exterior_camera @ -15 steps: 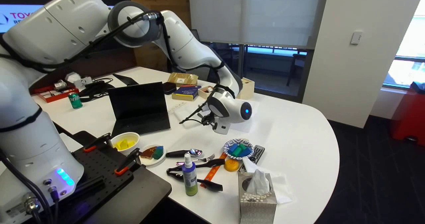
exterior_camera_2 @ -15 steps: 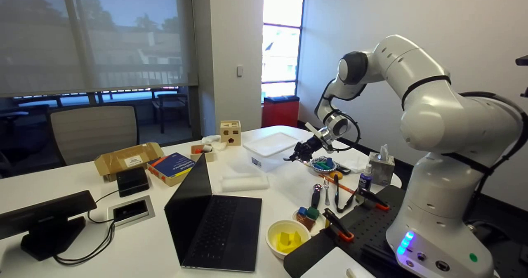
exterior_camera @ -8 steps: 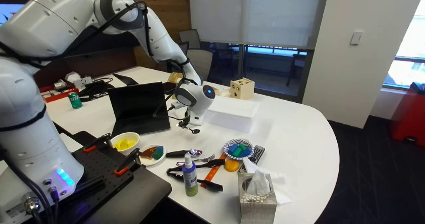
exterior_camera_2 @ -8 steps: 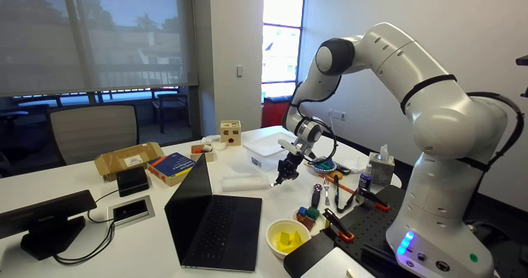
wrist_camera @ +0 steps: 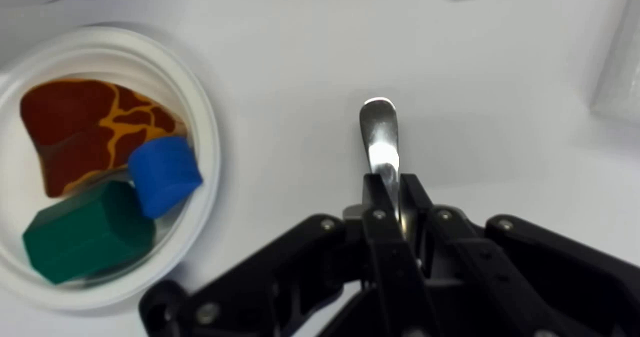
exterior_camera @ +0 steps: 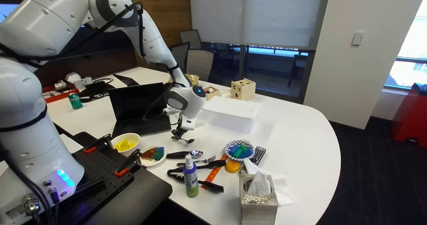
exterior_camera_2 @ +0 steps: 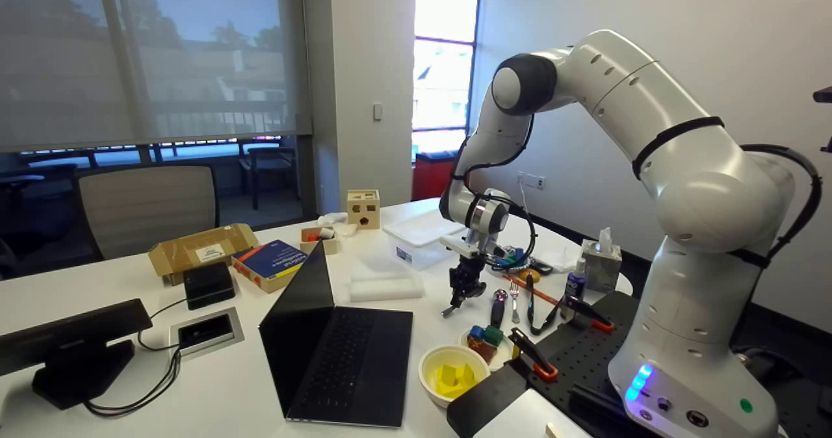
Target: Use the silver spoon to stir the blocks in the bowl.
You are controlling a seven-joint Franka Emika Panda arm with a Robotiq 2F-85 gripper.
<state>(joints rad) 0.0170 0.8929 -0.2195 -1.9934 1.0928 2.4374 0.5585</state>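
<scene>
1. The silver spoon (wrist_camera: 381, 132) is clamped in the gripper (wrist_camera: 392, 189), which is closed on its handle; in the wrist view the handle's end is pointed toward twelve o'clock.
2. In an exterior view, the blue-and-white patterned bowl (exterior_camera: 227, 151) is seen between three and four o'clock from the gripper, well apart from the spoon, whose head is turned toward four o'clock.
3. The blue and green blocks (exterior_camera: 239, 151) are held inside that bowl.
4. At four o'clock from the bowl a remote (exterior_camera: 258, 155) is seen, close by; at five o'clock, farther off, a tissue box (exterior_camera: 258, 205) is stood upright.
5. In the wrist view, a white plate (wrist_camera: 209, 142) is placed at nine o'clock from the gripper; by it a brown piece (wrist_camera: 75, 119), a blue piece (wrist_camera: 162, 169) and a green piece (wrist_camera: 85, 232) are carried.
6. Whether the spoon is touched to the table (exterior_camera: 293, 135) cannot be told.
</scene>
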